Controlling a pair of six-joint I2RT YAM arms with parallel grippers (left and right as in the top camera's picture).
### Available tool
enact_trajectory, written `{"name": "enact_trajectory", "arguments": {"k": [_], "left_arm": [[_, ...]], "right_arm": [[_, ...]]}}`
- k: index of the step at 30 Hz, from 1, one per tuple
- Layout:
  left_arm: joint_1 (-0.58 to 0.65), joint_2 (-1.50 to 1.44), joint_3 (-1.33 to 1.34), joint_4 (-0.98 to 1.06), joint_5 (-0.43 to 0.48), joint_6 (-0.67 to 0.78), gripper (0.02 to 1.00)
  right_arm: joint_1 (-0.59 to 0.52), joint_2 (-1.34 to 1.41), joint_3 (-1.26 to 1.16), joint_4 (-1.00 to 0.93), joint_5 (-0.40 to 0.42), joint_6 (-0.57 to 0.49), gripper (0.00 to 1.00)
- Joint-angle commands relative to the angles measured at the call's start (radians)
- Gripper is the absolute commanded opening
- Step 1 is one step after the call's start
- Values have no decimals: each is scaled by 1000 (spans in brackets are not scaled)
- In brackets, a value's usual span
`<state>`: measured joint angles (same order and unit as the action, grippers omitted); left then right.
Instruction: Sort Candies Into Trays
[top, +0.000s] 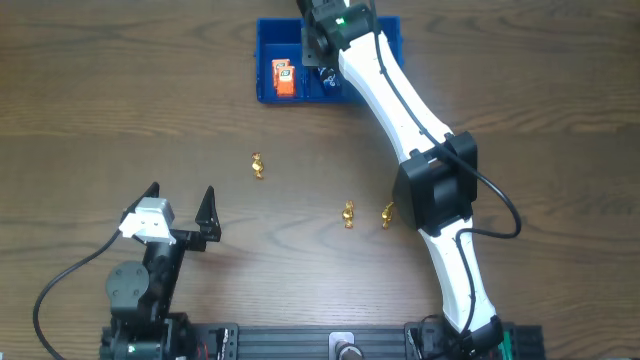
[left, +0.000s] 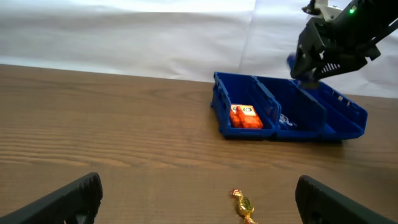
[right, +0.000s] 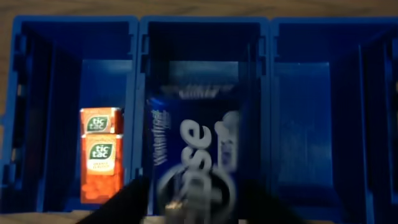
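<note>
Three gold candies lie loose on the desk (top: 100, 110): a left candy (top: 258, 165) by itself, then a middle candy (top: 348, 214) and a right candy (top: 387, 214) near each other beside the right arm's elbow. Up at the far edge sits the blue tray (top: 262, 60) with three compartments. Two orange boxes lie in its left one. The right pincer (top: 324, 62) hangs over the middle compartment, letting go of a blue pack (right: 199, 162), just above the tray. Something blue and white lies on the floor of that middle compartment; I cannot tell what it is. The right compartment shows bare blue. Back near its base, the left pincer (top: 180, 205) hovers over the desk with its fingers spread wide, holding nothing, well apart from the tray, and the left candy lies just ahead of it.
</note>
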<state>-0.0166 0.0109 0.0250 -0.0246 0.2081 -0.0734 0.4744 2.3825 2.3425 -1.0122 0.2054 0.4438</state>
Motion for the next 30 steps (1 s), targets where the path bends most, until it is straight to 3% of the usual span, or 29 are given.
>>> {"name": "enact_trajectory", "arguments": {"k": [1,9,16,25,30], "left_arm": [[4,-6,-20,-31,18,7,998],[4,-6,-20,-31,18,7,998],[4,-6,-20,-31,18,7,998],[4,-6,-20,-31,18,7,998],[4,-6,-20,-31,18,7,998]], "right_arm": [[-4,2,13,1,-1,-5,630],[29,-2,41,-43,3,-5,643],[170,-9,144,-161,-36,4,671],[328,4,93,-319,-53,159,682],[372,19,-14,-282,-59,213,682]]}}
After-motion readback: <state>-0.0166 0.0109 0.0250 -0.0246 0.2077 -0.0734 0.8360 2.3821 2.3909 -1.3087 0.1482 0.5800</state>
